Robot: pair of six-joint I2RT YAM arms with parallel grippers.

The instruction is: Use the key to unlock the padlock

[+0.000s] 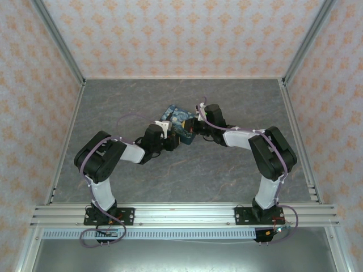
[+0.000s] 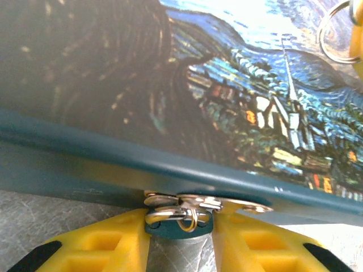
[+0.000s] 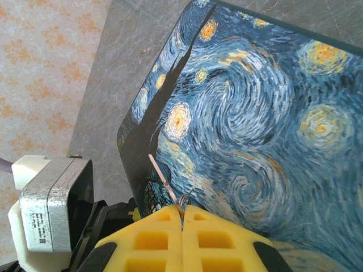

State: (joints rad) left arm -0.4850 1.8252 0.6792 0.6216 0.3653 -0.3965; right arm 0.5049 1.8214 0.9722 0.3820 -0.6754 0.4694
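At the middle of the grey marbled table (image 1: 238, 170), the dark-blue rectangular tin with a swirling starry-night print (image 1: 180, 116) sits between both arms. Its front edge carries the tiny teal-blue padlock with a greyish metal shackle (image 2: 199, 225), and the left gripper (image 2: 180, 245) has its yellow fingers pressed against either flank of it. The right gripper (image 3: 182, 218) is pinched fully closed on a thin pale metal key (image 3: 161, 175) and its small ring (image 3: 184, 199), over the lid and apart from the padlock. I would bring the key slowly round to the lock's free face with the left grip steady; I cannot make out the keyhole. Room is tight between the wrists, though open table lies all round and the patterned walls (image 1: 34, 85) stand well apart.
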